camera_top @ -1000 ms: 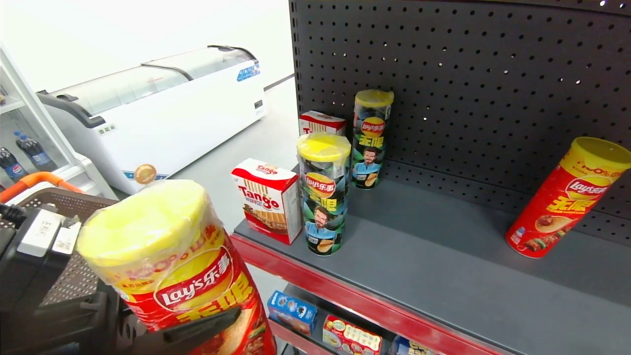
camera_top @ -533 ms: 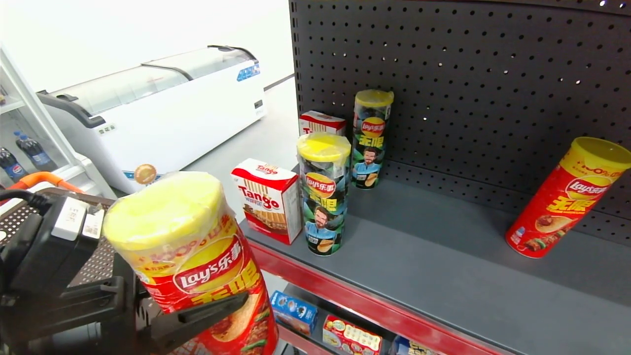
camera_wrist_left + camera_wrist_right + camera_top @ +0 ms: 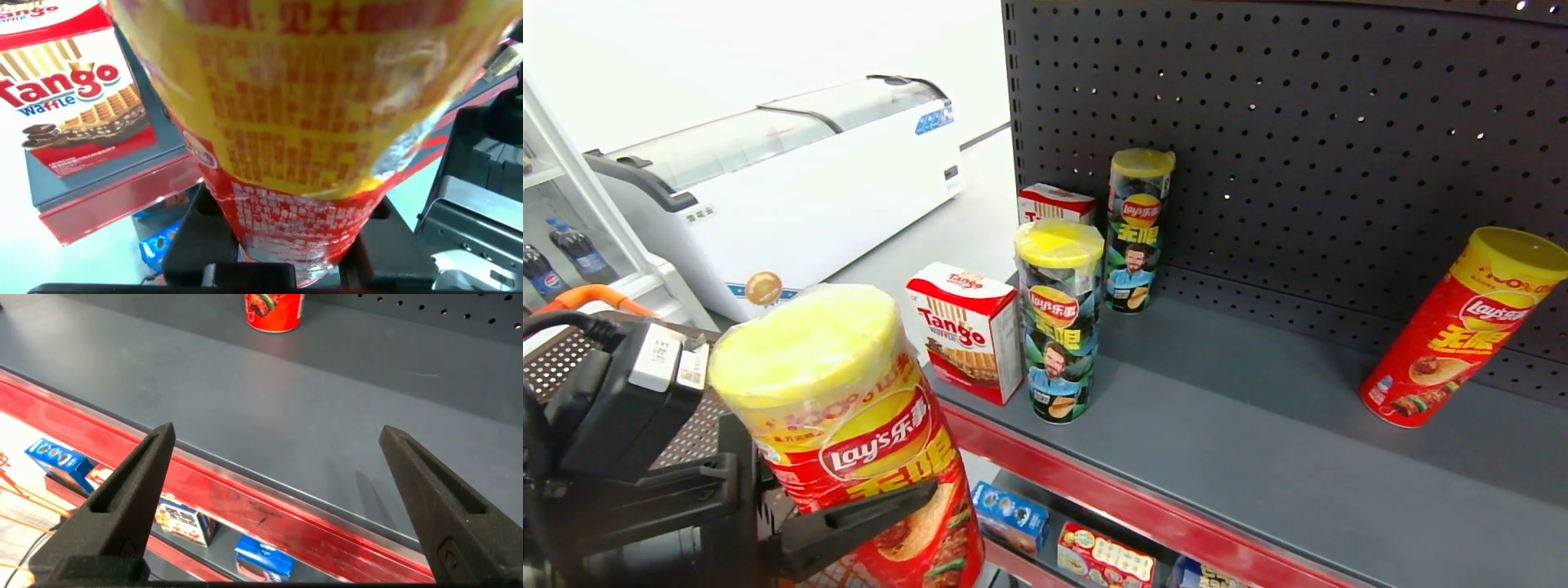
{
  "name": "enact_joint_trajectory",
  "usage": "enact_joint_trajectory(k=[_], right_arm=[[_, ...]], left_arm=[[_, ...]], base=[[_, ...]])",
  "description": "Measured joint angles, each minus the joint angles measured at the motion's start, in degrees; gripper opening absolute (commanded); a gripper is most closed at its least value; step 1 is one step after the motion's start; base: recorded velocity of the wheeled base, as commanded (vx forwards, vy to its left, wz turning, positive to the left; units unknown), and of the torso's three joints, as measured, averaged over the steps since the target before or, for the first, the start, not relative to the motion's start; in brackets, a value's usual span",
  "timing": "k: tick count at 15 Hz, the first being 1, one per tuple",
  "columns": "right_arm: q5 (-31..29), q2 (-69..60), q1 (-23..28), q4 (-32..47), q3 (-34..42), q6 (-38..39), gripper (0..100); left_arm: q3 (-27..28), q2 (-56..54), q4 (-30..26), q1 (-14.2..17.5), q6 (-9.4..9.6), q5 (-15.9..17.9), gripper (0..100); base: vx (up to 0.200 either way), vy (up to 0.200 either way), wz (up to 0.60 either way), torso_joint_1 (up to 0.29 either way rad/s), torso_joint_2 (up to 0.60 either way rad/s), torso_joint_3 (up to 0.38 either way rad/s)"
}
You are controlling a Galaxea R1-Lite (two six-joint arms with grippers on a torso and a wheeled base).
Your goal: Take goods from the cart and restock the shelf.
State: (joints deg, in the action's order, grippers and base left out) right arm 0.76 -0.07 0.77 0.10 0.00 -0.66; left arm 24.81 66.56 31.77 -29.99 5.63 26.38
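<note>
A red chips can (image 3: 849,425) with a yellow lid stands upright at the lower left of the head view, left of the shelf's front edge. My left gripper (image 3: 833,510) is shut on its lower body. In the left wrist view the can (image 3: 310,122) rises from the left gripper (image 3: 286,253), with a wafer box (image 3: 78,90) behind it. The grey shelf (image 3: 1258,441) has a red front lip. In the right wrist view my right gripper (image 3: 276,433) is open above the shelf (image 3: 286,384), with nothing between its fingers.
On the shelf stand two dark chips cans (image 3: 1058,318) (image 3: 1139,229) and two wafer boxes (image 3: 968,331) (image 3: 1055,204). Another red can (image 3: 1462,327) stands upright at right. The brown cart (image 3: 564,359) is at left, a freezer (image 3: 784,180) behind. Small boxes (image 3: 1013,514) fill the lower shelf.
My left gripper has carried the red can to the right, nearer the shelf's front edge. The goods on the shelf have not moved.
</note>
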Motion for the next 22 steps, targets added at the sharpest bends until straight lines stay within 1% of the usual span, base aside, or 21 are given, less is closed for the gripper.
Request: enact_joint_trajectory(k=[9,22], right_arm=[[0.0,0.0,0.0,0.0,0.0,0.0,100],[0.1,0.1,-0.1,0.2,0.0,-0.1,100]], left_arm=[[-0.3,-0.1,-0.1,0.1,0.00,0.0,0],[-0.5,-0.4,0.0,0.1,0.06,0.1,0]], base=[[0.000,0.000,-0.60,0.003,0.00,0.002],[0.000,0.000,0.00,0.000,0.00,0.000]])
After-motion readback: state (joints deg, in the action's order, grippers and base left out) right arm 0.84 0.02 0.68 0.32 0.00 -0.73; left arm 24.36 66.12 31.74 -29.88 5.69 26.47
